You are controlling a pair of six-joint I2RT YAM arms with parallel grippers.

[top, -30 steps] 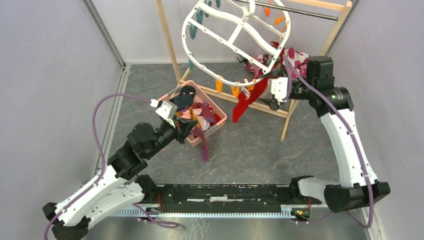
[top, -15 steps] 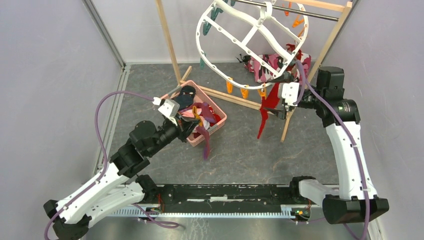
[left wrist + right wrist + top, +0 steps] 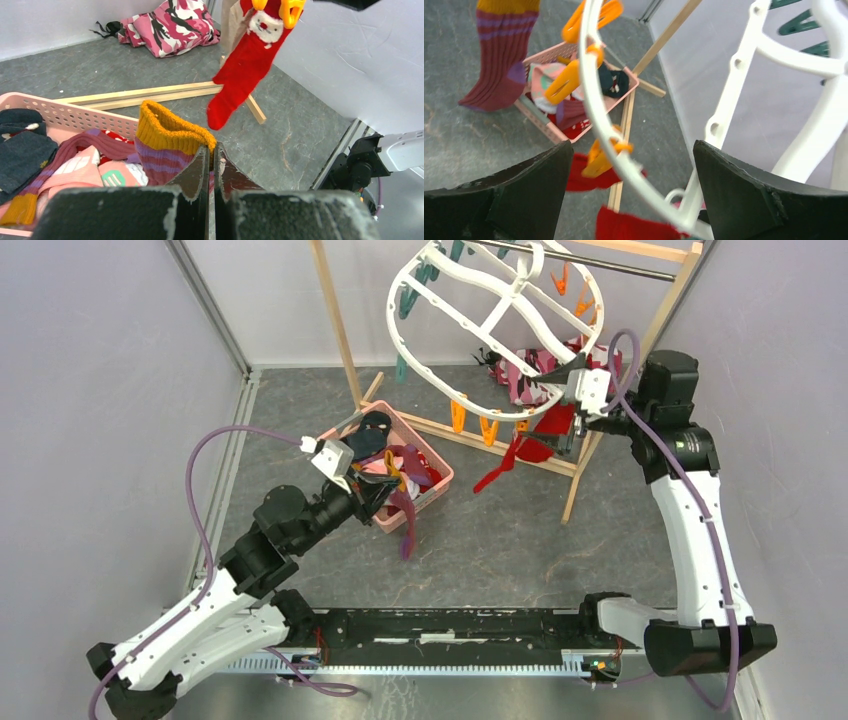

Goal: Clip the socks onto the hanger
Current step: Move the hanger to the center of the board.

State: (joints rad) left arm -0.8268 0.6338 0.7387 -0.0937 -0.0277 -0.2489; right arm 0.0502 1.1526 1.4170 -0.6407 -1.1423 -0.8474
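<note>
- Left gripper (image 3: 211, 150) clenched on the mustard cuff of a striped sock (image 3: 165, 145), lifted above the pink basket (image 3: 75, 117).
- Right gripper (image 3: 631, 150) spread wide, fingers either side of the hanger (image 3: 596, 112) rim.
- Red sock (image 3: 245, 65) hangs from an orange peg (image 3: 291, 9) on that rim.

A pink basket (image 3: 65, 114) sits near the wooden rack (image 3: 339, 325), camouflage cloth (image 3: 170, 25) beyond.

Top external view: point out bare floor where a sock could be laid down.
Widest bare patch: grey floor between the pink basket, the wooden rack's leg and the base rail. Another lies left of the basket, toward the wall. Crowded: under the hanger, with the red sock and patterned cloth.
</note>
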